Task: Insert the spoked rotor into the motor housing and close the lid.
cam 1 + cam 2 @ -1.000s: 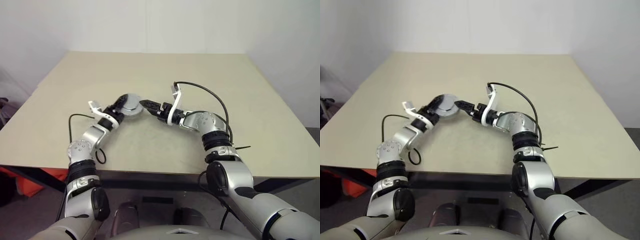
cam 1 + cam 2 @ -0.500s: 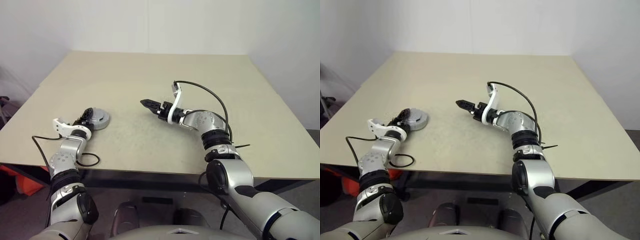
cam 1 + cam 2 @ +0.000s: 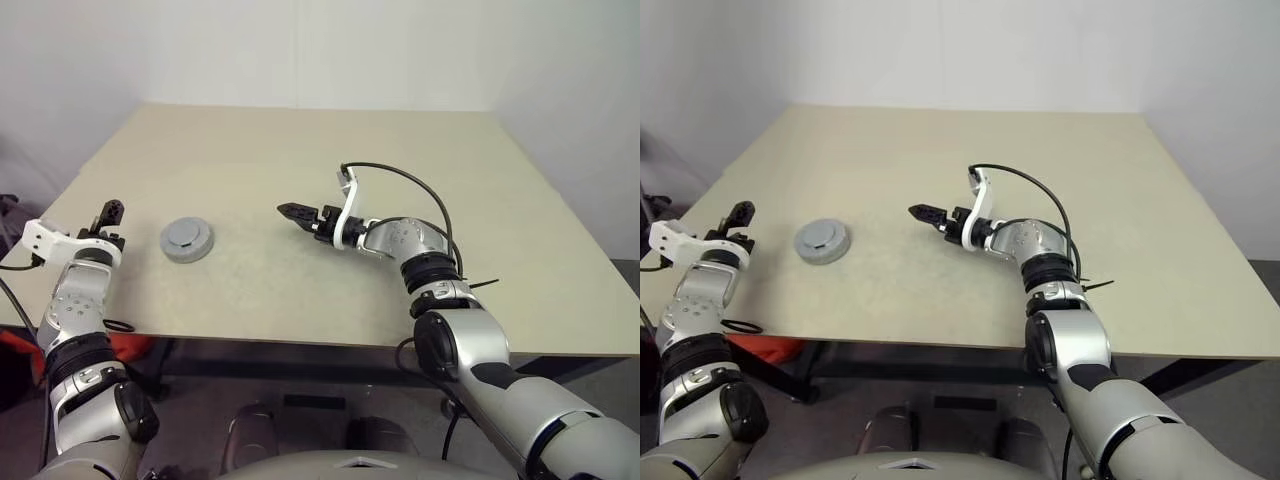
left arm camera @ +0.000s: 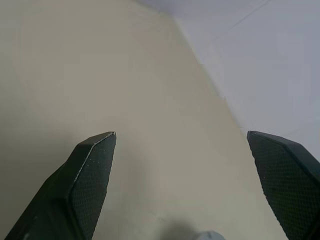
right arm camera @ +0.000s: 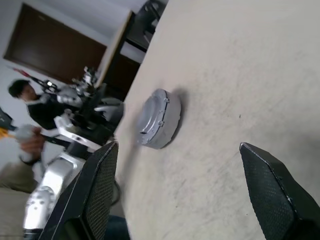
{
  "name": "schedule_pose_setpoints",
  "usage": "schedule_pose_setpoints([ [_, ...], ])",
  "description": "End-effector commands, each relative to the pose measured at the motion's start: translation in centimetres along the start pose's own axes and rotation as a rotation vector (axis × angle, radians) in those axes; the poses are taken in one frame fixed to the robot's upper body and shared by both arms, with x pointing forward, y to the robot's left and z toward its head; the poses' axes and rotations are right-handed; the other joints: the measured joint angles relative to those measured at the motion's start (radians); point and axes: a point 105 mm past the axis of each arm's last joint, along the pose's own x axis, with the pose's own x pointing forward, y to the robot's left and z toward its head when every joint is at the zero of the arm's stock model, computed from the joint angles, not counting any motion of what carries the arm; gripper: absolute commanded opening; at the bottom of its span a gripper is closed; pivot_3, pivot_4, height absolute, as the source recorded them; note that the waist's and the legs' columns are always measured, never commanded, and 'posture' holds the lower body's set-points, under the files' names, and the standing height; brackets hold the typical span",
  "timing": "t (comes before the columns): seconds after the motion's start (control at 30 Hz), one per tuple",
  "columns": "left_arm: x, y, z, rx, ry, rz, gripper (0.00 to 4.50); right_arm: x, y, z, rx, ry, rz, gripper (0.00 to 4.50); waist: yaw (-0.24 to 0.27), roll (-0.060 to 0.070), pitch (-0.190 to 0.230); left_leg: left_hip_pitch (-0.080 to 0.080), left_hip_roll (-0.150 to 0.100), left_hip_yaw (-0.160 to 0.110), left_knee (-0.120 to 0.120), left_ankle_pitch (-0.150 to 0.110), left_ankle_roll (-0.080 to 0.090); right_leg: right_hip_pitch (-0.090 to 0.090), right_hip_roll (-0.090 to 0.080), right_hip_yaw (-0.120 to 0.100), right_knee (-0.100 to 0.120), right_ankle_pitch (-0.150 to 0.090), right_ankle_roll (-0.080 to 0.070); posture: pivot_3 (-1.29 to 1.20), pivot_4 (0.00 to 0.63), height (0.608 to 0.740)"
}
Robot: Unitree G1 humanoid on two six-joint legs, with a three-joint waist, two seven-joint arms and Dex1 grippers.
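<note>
Beige table (image 3: 420, 150), with the closed motor housing (image 3: 187, 240) resting flat near its left side, lid (image 5: 152, 117) on top. Sits just right of the left gripper (image 3: 108, 214), jaws spread and empty. Lies well apart from the right gripper (image 3: 292, 211), spread too, pointing toward it.

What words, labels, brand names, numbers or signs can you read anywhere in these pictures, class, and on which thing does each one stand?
None can be read.
The closed motor housing with its lid on shows bare grey metal, no lettering visible.
The table carries no print.
The left gripper and right gripper bear no readable marks.
</note>
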Motion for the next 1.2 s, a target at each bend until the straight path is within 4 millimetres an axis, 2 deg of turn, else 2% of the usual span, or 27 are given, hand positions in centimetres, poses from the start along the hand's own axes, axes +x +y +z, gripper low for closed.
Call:
schedule_pose_setpoints([
  [0.03,0.1,-4.7,0.9,0.23,-0.064,-0.153,4.42,-0.3,1.0,3.1,-0.265,-0.132,-0.02,4.35,0.003,-0.001,0.0,-0.001,0.0,0.0,0.001,0.0,0.0,0.0,0.0,0.0,0.0,0.0,0.0,0.0,0.0,0.74],
  [0.1,-0.3,-7.1,-0.2,0.388,-0.075,-0.254,4.42,-1.0,0.4,4.0,-0.507,-0.202,-0.1,4.35,0.007,-0.003,-0.001,-0.002,0.0,0.0,0.002,0.0,0.0,0.0,-0.001,-0.001,0.0,0.0,0.0,0.0,0.0,0.74],
  [0.2,-1.7,-11.0,-4.2,0.579,0.035,-0.491,4.42,-2.9,-0.8,4.8,-0.677,-0.204,-0.157,4.35,0.007,-0.004,-0.001,-0.003,0.0,0.0,0.002,0.0,0.0,0.0,-0.002,-0.001,0.0,0.0,0.0,0.0,0.0,0.74],
  [0.27,-2.8,-12.6,-6.7,0.64,0.103,-0.609,4.42,-4.5,-1.6,5.5,-0.76,-0.202,-0.189,4.35,0.005,-0.004,-0.001,-0.003,-0.001,0.0,0.002,0.0,0.001,0.0,-0.003,-0.001,0.0,0.0,0.0,0.0,0.0,0.74],
  [0.37,-4.0,-14.2,-9.3,0.701,0.173,-0.722,4.42,-6.4,-3.3,6.1,-0.85,-0.184,-0.269,4.35,-0.003,-0.004,-0.001,-0.002,-0.001,0.0,0.003,0.0,0.001,0.0,-0.002,-0.001,0.001,0.0,0.0,0.0,0.0,0.74],
  [0.43,-4.8,-15.3,-11.1,0.748,0.198,-0.799,4.42,-7.9,-5.2,6.0,-0.915,-0.136,-0.35,4.35,-0.011,-0.004,-0.001,-0.002,0.0,0.001,0.003,0.0,0.001,0.0,-0.001,0.0,0.002,0.0,0.0,0.0,0.0,0.74],
  [0.53,-5.2,-15.5,-13.3,0.81,0.237,-0.858,4.42,-9.4,-7.2,4.9,-0.991,-0.044,-0.394,4.35,-0.017,-0.004,-0.001,-0.002,0.0,0.001,0.003,0.0,0.001,0.0,-0.001,0.001,0.003,0.0,-0.001,0.0,0.0,0.74],
  [0.67,-6.1,-15.7,-15.1,0.826,0.28,-0.925,4.42,-10.4,-7.0,4.0,-0.975,-0.015,-0.3,4.35,-0.029,-0.003,-0.001,-0.003,0.0,0.001,0.003,-0.001,0.002,0.0,-0.001,0.001,0.003,0.0,-0.001,0.0,0.0,0.74],
  [0.8,-6.0,-15.5,-15.7,0.84,0.29,-0.93,4.42,-11.2,-5.8,4.0,-0.968,-0.028,-0.215,4.35,-0.034,-0.003,-0.001,-0.004,0.0,0.001,0.004,-0.003,0.007,0.0,-0.001,0.001,0.004,0.0,-0.001,0.0,0.0,0.74],
  [1.07,-5.7,-14.9,-16.0,0.845,0.308,-0.91,4.42,-11.5,-5.7,4.0,-0.978,-0.032,-0.229,4.35,-0.031,-0.003,-0.001,-0.001,0.0,0.001,0.007,-0.003,0.008,0.0,-0.001,0.001,0.005,0.0,-0.001,0.0,0.0,0.74],
  [1.2,-6.4,-14.8,-16.4,0.836,0.316,-0.921,4.42,-11.5,-5.4,3.4,-0.969,-0.032,-0.21,4.35,-0.031,-0.003,-0.001,-0.001,0.0,0.001,0.007,-0.003,0.009,0.0,-0.001,0.001,0.005,0.0,-0.001,0.0,0.0,0.74],
])
